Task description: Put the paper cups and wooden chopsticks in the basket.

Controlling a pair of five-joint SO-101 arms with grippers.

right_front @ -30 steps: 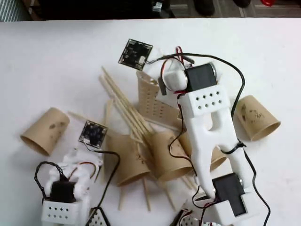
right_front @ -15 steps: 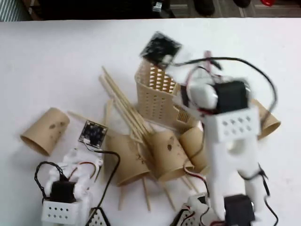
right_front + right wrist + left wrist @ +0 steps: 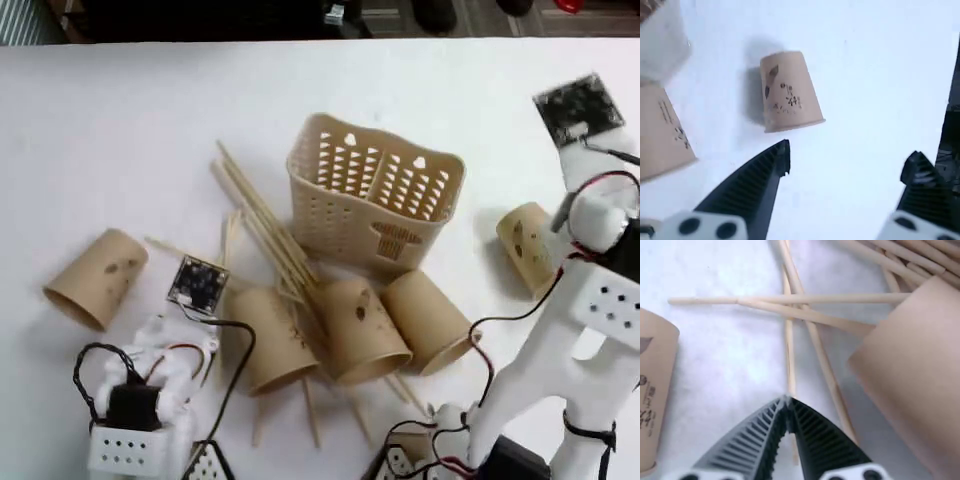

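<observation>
The beige slotted basket [image 3: 375,205] stands upright mid-table. Three paper cups [image 3: 358,330] lie on their sides in front of it, another [image 3: 95,277] far left and one [image 3: 528,248] at the right. Wooden chopsticks [image 3: 265,225] are strewn left of the basket and under the cups. My left gripper [image 3: 788,402] is shut and empty, its tip over crossed chopsticks [image 3: 790,300], between a cup [image 3: 915,375] and another cup [image 3: 652,390]. My right gripper [image 3: 850,160] is open above bare table, just short of the right cup [image 3: 787,92].
The right arm [image 3: 590,310] stands at the table's right side, the left arm [image 3: 140,400] at the front left. The white tabletop [image 3: 120,120] is bare at the back. A second cup [image 3: 662,135] lies off to one side of the right gripper.
The right arm has swung from over the basket to the table's right side, leaving the basket uncovered and upright. The left arm, cups and chopsticks have kept still.
</observation>
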